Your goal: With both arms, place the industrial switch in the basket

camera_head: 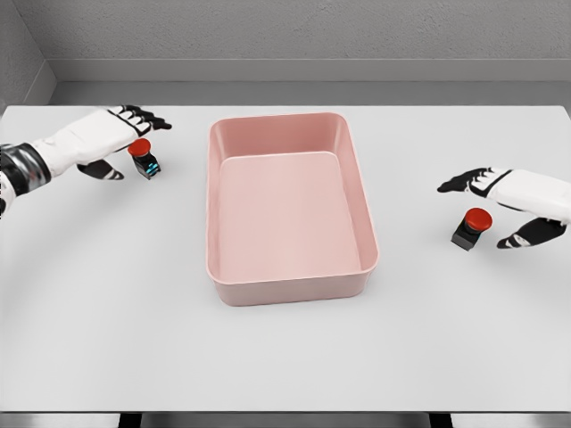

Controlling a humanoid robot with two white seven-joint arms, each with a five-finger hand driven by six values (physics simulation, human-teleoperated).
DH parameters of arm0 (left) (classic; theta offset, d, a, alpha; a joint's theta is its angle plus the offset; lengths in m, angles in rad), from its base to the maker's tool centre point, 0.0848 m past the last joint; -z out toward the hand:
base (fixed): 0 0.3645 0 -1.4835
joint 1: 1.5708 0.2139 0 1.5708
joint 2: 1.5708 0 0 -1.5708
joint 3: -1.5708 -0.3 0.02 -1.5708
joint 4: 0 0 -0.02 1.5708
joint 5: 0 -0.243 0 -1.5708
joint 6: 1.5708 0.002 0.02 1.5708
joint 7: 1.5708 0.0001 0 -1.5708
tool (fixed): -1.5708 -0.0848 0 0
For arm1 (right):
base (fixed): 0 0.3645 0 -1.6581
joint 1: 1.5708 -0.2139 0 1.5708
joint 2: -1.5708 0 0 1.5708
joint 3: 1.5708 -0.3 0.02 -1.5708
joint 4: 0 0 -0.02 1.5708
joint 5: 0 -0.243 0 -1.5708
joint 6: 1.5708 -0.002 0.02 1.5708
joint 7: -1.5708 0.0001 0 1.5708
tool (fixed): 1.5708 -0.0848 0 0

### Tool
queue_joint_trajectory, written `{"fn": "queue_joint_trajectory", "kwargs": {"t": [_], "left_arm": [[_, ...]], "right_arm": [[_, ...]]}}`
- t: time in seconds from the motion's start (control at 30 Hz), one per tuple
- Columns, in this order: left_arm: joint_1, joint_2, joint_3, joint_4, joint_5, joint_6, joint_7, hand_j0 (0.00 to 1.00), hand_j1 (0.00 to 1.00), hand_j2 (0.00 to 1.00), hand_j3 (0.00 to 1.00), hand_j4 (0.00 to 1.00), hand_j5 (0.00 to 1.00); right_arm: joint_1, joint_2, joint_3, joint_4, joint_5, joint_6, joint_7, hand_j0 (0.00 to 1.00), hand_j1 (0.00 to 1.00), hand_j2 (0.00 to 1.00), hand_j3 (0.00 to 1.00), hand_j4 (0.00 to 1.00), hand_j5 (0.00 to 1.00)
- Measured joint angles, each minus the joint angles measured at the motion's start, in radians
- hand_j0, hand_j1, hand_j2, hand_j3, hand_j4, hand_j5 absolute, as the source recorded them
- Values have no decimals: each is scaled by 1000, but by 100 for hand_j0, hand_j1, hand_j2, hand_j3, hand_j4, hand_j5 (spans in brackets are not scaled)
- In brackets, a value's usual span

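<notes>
You are looking at two industrial switches sitting on the white tabletop (285,357), one on each side of the pink basket (287,209). The left switch (144,159) is resting just under your left hand (107,134), and the right switch (471,227) is sitting just beside your right hand (522,201). Both hands are hanging over their switches with fingers spread loose, holding nothing yet. Here is what could be going wrong: each switch is small with a round red top, so fingers closing too fast could be knocking it over or pushing it away across the smooth top. The right switch is standing well in from the tabletop's edge, with plenty of table around it. The basket wall is standing between each switch and the inside, so you are needing to lift each one high enough to clear the rim. The basket looks to be holding nothing inside.
</notes>
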Motion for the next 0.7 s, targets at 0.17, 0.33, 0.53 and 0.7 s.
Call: {"fn": "queue_joint_trajectory", "kwargs": {"t": [0.17,0.33,0.53,0.7], "left_arm": [[-14,-22,-1,17,-10,0,1,100,100,100,100,100,100],[-40,-46,-1,83,-28,0,2,100,100,100,100,100,100],[-69,-66,-1,159,-37,0,3,100,100,100,100,100,100],[-71,-96,-2,193,-63,0,3,100,100,100,100,100,100]], "right_arm": [[6,22,7,6,4,3,7,100,100,100,100,100,100],[5,46,14,16,17,9,21,100,100,100,100,100,100],[0,83,16,66,46,16,29,99,99,99,99,99,99],[-3,113,18,116,67,18,37,97,97,97,97,97,97]]}}
